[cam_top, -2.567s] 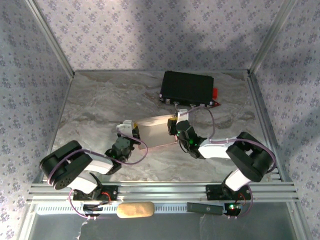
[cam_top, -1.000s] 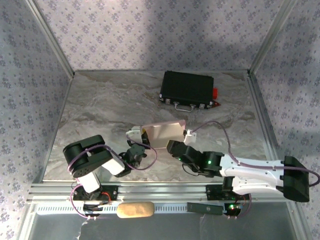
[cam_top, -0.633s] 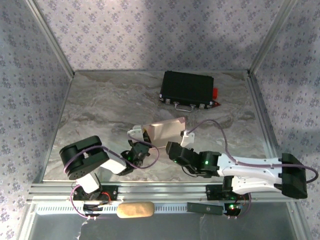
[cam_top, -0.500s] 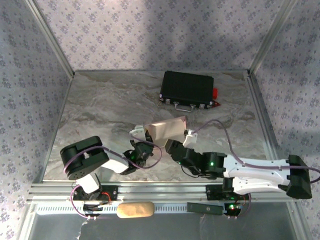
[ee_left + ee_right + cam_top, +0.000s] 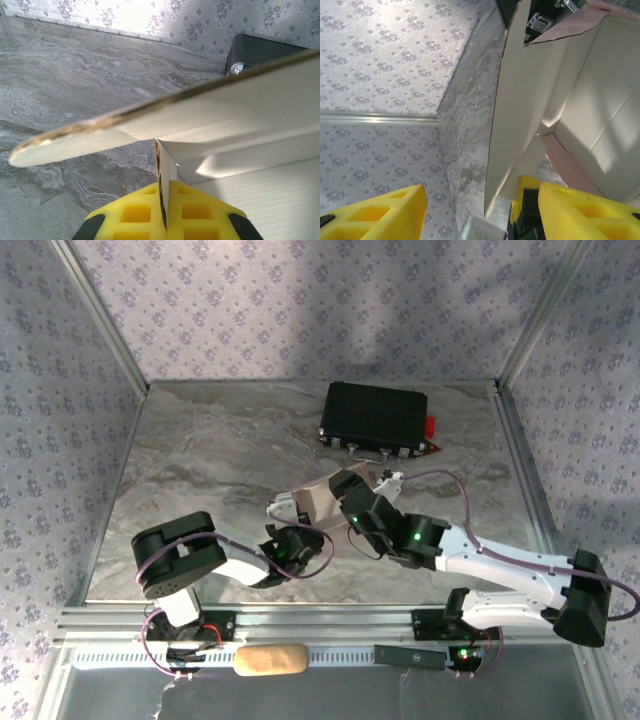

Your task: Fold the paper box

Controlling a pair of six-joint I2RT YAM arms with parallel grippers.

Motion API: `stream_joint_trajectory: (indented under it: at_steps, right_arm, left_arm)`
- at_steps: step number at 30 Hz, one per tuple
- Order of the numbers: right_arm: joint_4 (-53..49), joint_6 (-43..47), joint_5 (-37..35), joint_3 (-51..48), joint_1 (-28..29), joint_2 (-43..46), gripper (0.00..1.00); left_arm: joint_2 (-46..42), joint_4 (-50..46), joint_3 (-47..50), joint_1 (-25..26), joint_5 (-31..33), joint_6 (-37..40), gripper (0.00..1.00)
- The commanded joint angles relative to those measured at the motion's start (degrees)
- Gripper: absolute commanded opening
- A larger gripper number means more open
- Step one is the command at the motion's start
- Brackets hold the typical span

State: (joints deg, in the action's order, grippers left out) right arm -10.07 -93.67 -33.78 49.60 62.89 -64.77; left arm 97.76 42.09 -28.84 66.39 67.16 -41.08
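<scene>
The paper box is held tilted above the marble table's middle, pale reverse face up, pink showing at its edges. My left gripper comes in from the lower left. In the left wrist view, the left gripper has its yellow fingers shut on a thin upright flap of the paper box. My right gripper lies over the box's right part. In the right wrist view, the right gripper stands open, a pale panel of the paper box hanging between its wide-set fingers.
A black hard case with a metal handle lies at the back right, a red piece at its right end. It also appears as the black case behind the card. Patterned walls close in the table. A tan object rests on the front rail.
The right arm has risen over the box, and its jaws have widened. The left gripper and the box have shifted a little to the right.
</scene>
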Motion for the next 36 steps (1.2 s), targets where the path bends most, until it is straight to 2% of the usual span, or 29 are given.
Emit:
stream_joint_trajectory:
  at_steps: [1, 5, 13, 17, 20, 22, 30, 32, 35, 36]
  right_arm:
    - [3.9, -1.2, 7.8, 2.0, -5.0, -3.4, 0.62]
    - [4.0, 1.7, 11.4, 4.6, -8.3, -5.8, 0.61]
    - [0.5, 0.7, 20.0, 8.9, -12.0, -13.1, 0.58]
    - [3.7, -0.2, 20.7, 7.7, -13.1, -15.0, 0.57]
    - [4.3, 0.4, 21.9, 8.2, -14.4, -16.7, 0.50]
    - [5.4, 0.7, 22.4, 7.6, -15.4, -17.2, 0.41]
    - [6.4, -0.2, 24.9, 4.5, -17.7, -17.7, 0.19]
    - [6.0, -0.3, 25.0, 3.9, -18.1, -17.7, 0.11]
    - [7.2, -0.2, 26.5, 1.9, -19.2, -17.4, 0.00]
    - [8.2, -0.2, 26.9, 1.0, -19.5, -17.1, 0.00]
  left_arm:
    - [0.9, -6.5, -1.1, 0.4, 1.6, -0.9, 0.00]
    - [0.9, -7.1, -1.7, 0.6, 1.7, -0.2, 0.00]
    - [1.0, -9.8, -3.4, 0.6, 1.9, -0.4, 0.00]
    - [1.0, -11.1, -4.2, 0.9, 2.1, -0.5, 0.00]
    - [0.9, -11.2, -4.4, 1.2, 2.2, -0.4, 0.00]
    - [0.8, -11.3, -4.5, 1.2, 2.2, -0.1, 0.00]
    - [-0.9, -9.8, -4.2, 1.5, 0.4, 3.1, 0.00]
    - [-2.8, -8.6, -3.3, 1.5, -1.7, 4.5, 0.07]
    - [-7.5, -5.8, -1.1, 1.8, -6.9, 7.5, 0.35]
    - [-10.0, -6.1, -0.5, 1.9, -9.4, 7.7, 0.45]
